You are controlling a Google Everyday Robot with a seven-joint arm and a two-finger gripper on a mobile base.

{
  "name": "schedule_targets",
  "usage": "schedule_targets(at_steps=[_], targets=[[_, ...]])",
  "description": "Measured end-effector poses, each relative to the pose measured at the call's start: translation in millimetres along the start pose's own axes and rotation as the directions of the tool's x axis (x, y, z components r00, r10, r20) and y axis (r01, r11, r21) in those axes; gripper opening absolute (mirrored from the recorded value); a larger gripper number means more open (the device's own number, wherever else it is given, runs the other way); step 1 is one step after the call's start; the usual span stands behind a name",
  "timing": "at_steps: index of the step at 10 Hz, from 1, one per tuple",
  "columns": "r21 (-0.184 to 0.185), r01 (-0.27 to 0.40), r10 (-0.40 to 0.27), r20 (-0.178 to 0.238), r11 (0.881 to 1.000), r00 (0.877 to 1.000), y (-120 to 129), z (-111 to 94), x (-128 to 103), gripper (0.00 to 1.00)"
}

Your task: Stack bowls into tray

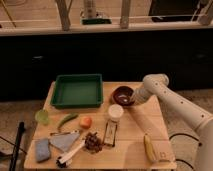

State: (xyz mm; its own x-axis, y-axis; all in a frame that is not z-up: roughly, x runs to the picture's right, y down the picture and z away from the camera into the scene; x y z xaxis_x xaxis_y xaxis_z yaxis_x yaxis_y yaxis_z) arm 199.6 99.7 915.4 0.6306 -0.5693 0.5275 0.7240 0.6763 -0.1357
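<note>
A dark maroon-brown bowl (121, 93) sits on the wooden table (137, 130), just right of the green tray (77, 91). The tray lies at the back left of the table and holds nothing. My gripper (131, 99) is at the bowl's right rim, at the end of the white arm (172, 102) that reaches in from the right. The gripper's tip merges with the bowl's edge.
In front of the bowl stands a white cup (115, 112). Also on the table are an orange fruit (85, 121), a green pepper (66, 120), a lime-green cup (42, 116), a banana (149, 148), a blue sponge (42, 149) and a dark snack pile (92, 141).
</note>
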Motion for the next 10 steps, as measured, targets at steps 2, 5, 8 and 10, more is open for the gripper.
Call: schedule_targets(at_steps=[2, 5, 8, 10], targets=[[0.004, -0.001, 0.001, 0.001, 1.0, 1.0, -0.4, 1.8, -0.5, 0.0], [0.015, 0.018, -0.018, -0.007, 1.0, 1.0, -7.1, -10.2, -2.9, 0.0], [0.039, 0.06, -0.059, -0.028, 0.997, 0.998, -28.3, -38.0, -6.5, 0.0], [0.051, 0.079, -0.077, -0.044, 0.996, 0.996, -40.5, -53.5, -7.9, 0.0]])
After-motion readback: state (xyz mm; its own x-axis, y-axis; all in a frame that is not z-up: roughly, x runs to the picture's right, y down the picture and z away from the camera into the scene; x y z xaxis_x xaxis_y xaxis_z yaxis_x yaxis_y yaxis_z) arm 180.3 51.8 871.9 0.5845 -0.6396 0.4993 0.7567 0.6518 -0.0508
